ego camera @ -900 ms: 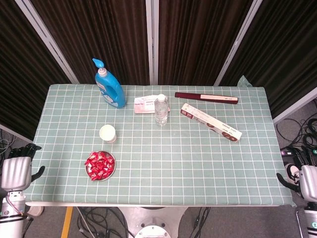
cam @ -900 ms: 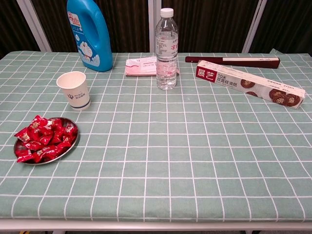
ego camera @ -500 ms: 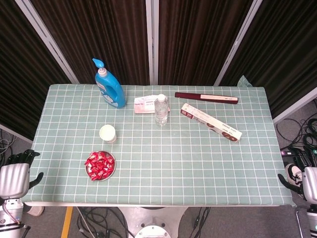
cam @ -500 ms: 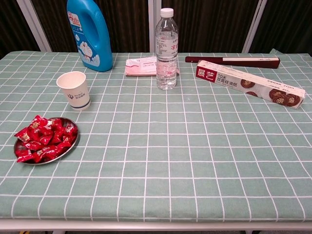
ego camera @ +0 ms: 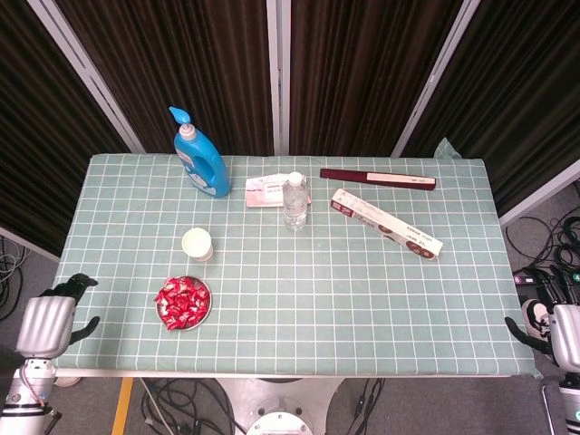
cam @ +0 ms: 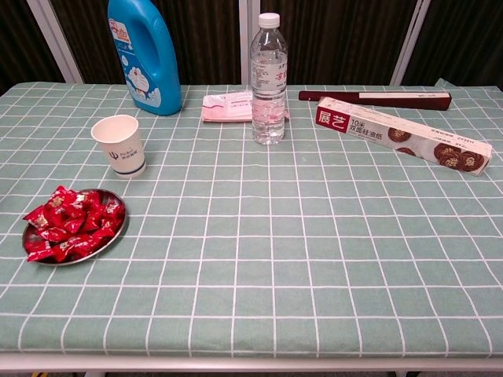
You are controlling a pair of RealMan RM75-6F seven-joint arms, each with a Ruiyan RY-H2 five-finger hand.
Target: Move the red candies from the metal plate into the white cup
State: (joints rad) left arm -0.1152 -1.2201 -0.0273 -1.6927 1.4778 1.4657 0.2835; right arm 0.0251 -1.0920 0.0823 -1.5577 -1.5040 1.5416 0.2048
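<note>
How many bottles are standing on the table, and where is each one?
2. The blue detergent bottle stands at the far left of the table, by the curtain. The clear water bottle stands near the middle of the far side, just in front of a pink packet. None appears hidden.

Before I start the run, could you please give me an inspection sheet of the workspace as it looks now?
Surface: table under a green checked cloth, flat, no spills seen.
Job's things: red candies piled on the metal plate; white cup upright just behind it, apart.
Clutter: blue bottle, water bottle, pink packet, long box, dark flat case, all at the far side.
Hands: left hand off the table's near left corner, right hand off the near right corner; both hold nothing.
Cables: loose bundles on the floor right of and under the table.
Surroundings: dark curtains behind.
</note>
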